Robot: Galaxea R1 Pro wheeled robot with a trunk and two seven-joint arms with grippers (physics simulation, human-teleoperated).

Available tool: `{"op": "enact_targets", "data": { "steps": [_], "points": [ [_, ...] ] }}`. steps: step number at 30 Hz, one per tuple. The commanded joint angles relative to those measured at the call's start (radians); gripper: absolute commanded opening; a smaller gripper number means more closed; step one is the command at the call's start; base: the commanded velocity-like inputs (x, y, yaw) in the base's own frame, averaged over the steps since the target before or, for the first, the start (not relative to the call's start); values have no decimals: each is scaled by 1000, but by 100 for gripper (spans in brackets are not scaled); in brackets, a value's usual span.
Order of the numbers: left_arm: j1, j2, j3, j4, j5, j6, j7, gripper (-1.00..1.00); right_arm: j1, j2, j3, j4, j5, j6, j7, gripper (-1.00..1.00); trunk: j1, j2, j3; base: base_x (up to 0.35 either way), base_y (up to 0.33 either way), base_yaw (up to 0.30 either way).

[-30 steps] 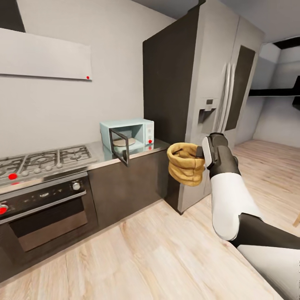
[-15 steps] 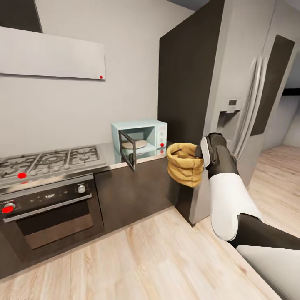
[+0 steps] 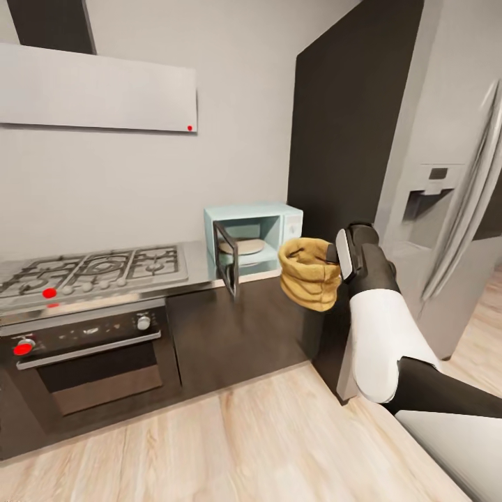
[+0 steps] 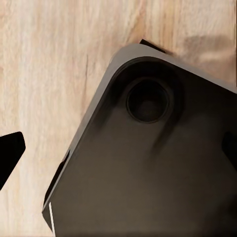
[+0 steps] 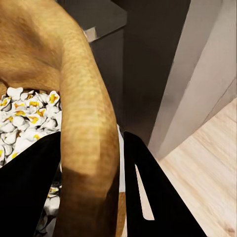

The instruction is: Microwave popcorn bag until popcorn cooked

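The view has swung closer to the microwave [image 3: 254, 237] while your right hand [image 3: 341, 256] still pinches the popcorn bag [image 3: 309, 273] rim, bag upright, mouth upward.

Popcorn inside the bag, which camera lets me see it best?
The right wrist view: it looks down past the popcorn bag's rim at white and yellow popcorn. The head view shows the bag from outside, held by the right gripper; the popcorn is hidden.

Right arm [image 3: 380, 335] reaches forward — its claw [image 3: 339, 256] clamped on the bag's rim.
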Motion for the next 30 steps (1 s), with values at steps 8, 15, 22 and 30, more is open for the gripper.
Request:
{"op": "enact_targets", "data": {
  "steps": [8, 15, 22, 30],
  "points": [
    [0, 0, 6, -2, -3, -2, 3, 100, -1, 1, -3, -1, 7, 3, 3, -100, 0, 0, -1, 262, -201, 217],
    [0, 0, 5, -2, -3, -3, 3, 100, -1, 1, -2, -1, 7, 2, 3, -100, 0, 0, -1, 244, -201, 77],
    [0, 0, 5, -2, -2, -4, 3, 100, -1, 1, -2, -1, 7, 3, 5, -100, 0, 0, -1, 226, -186, 237],
    [0, 0, 7, -2, 0, -6, 3, 100, -1, 1, -2, -1, 7, 2, 5, -100, 0, 0, -1, 18, -15, 268]
  ]
}}
